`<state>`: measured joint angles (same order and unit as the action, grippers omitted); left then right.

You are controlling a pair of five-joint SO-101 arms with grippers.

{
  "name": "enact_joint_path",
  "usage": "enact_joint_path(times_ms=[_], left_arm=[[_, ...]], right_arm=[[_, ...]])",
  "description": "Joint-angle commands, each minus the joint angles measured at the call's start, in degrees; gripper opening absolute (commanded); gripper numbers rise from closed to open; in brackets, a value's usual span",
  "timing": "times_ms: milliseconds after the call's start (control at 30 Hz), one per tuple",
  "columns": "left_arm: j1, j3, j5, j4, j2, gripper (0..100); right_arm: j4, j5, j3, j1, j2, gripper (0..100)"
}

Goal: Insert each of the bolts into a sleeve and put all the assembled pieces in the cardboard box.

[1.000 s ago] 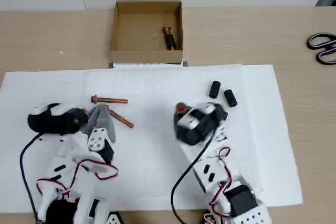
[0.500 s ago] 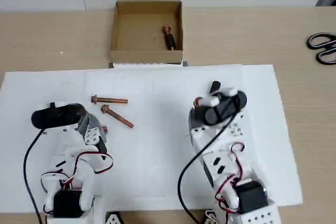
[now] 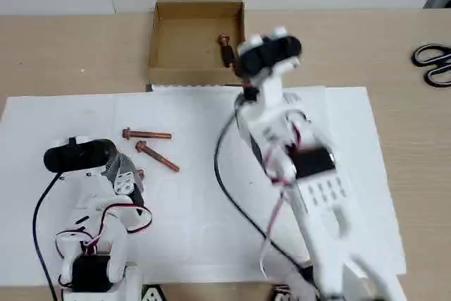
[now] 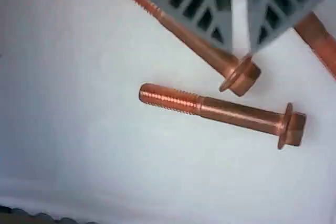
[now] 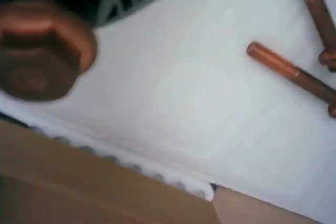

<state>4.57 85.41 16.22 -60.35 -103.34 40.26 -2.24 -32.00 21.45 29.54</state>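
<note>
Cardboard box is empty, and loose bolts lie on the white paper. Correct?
Not empty: the high view shows one bolt in a sleeve lying inside the cardboard box. Loose bolts do lie on the white paper.

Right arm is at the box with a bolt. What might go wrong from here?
1. The right end effector sits at a front corner of the cardboard box, not over its middle; released here, the held bolt might strike the wall and drop outside.
2. Whether that bolt wears a sleeve cannot be told, so it may go in unassembled.
</note>
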Motion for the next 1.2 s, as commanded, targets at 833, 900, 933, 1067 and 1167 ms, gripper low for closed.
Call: enact_joint_path(times_ms=[833,900,933,1067,1167], left_arm=[[0.44,-0.57,-0.18,-0.26,-0.53,1],[0.44,-0.57,-0.18,-0.26,-0.53,1],[0.44,-0.57,-0.18,-0.26,-0.53,1],[0.44,-0.57,-0.18,-0.26,-0.53,1],[0.44,-0.57,-0.18,-0.26,-0.53,1]], right_arm=[[-1.8,-0.53,88.09,-1.36,-75.21,0.2],[-1.45,-0.53,92.13,-1.1,-78.11,0.2],[-1.36,-0.53,93.45,-1.1,-79.6,0.2],[-1.36,-0.53,94.86,-1.01,-83.91,0.4],[-0.13,-0.26,94.86,-0.31,-85.93,0.5]])
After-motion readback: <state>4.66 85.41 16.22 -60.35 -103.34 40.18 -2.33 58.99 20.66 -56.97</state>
